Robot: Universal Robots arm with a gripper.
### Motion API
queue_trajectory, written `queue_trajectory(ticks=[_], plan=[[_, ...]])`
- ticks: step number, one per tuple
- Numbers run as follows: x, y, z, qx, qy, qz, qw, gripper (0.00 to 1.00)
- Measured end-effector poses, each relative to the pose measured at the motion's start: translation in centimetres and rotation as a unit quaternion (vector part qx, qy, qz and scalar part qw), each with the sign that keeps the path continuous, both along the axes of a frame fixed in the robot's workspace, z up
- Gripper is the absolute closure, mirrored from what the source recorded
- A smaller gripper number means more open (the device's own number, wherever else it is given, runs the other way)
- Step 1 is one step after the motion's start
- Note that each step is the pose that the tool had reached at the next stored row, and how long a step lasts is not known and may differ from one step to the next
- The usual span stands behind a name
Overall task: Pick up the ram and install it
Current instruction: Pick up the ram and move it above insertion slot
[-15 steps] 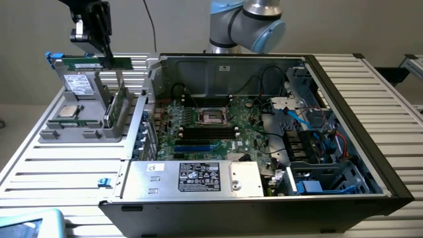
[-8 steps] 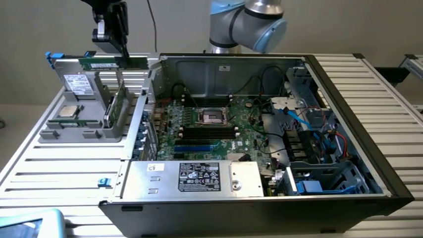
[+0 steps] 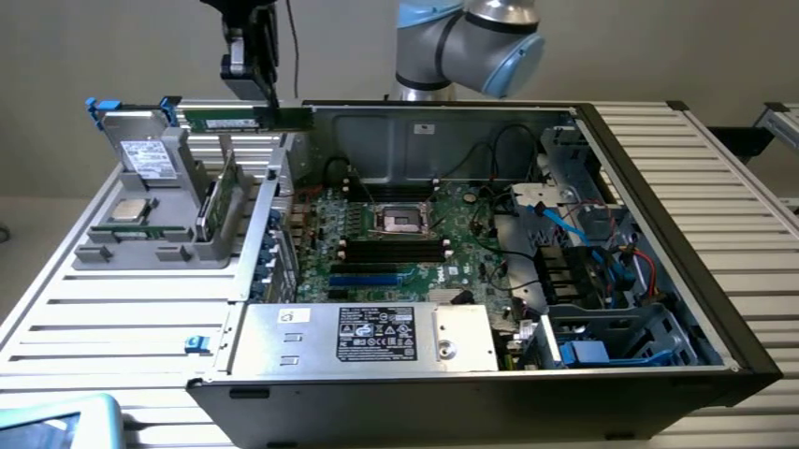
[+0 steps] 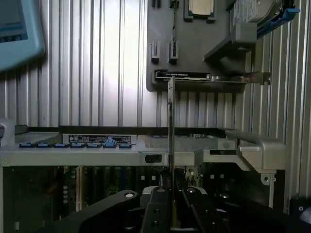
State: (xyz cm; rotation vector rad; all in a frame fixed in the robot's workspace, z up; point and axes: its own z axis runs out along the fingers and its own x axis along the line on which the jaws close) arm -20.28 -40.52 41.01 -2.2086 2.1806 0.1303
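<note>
Green and thin, the ram (image 3: 225, 120) hangs in your claw (image 3: 266, 105) in the exterior view. It is above the rear corner of the open computer case (image 3: 699, 281), on the exterior view's left, and well apart from the dark memory slots (image 3: 393, 249) on the board. It is held level with its long edge down; I judge this leaves the contact edge free for a slot. Beside the case you have one grey holder (image 3: 94, 254). I count in it one drive (image 3: 150, 154), one square processor (image 3: 131, 210) and one card (image 3: 223, 201) standing upright. Each has its own pocket, probably so a claw can reach it cleanly. The number of slots I cannot count surely.

In the wrist view you see the ram (image 4: 171, 126) edge-on, as one thin line. The claw (image 4: 171, 180) is clamped on it, with two fingers (image 4: 194, 204) pressing its flat faces, so it cannot tilt. Beyond it lie the same holder (image 4: 194, 48), the processor (image 4: 201, 6) and the drive (image 4: 252, 9).
</note>
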Motion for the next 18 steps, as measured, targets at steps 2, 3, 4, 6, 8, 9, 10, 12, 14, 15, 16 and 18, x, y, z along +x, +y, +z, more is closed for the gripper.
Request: queue_trajectory(ticks=[2,3,4,6,8,9,10,12,14,15,16,18], plan=[[0.9,0.0,0.0,0.0,0.0,0.0,1.0,0.85],[1.4,0.0,0.0,0.0,0.0,0.0,1.0,0.85],[1.8,0.0,0.0,0.0,0.0,0.0,1.0,0.85],[2.7,0.0,0.0,0.0,0.0,0.0,1.0,0.85],[3.7,0.0,0.0,0.0,0.0,0.0,1.0,0.85],[4.1,0.0,0.0,0.0,0.0,0.0,1.0,0.85],[4.6,0.0,0.0,-0.0001,0.0,0.0,1.0,0.85],[5.5,0.0,0.0,-0.0006,0.0,0.0,1.0,0.85],[6.4,0.0,-0.01,-0.0017,0.0,0.0,1.0,0.85],[6.8,0.0,-0.02,-0.0023,0.0,0.0,1.0,0.85],[7.3,0.0,-0.02,-0.0031,0.0,0.0,1.0,0.85],[8.2,0.0,-0.06,-0.0048,0.0,0.0,1.0,0.85]])
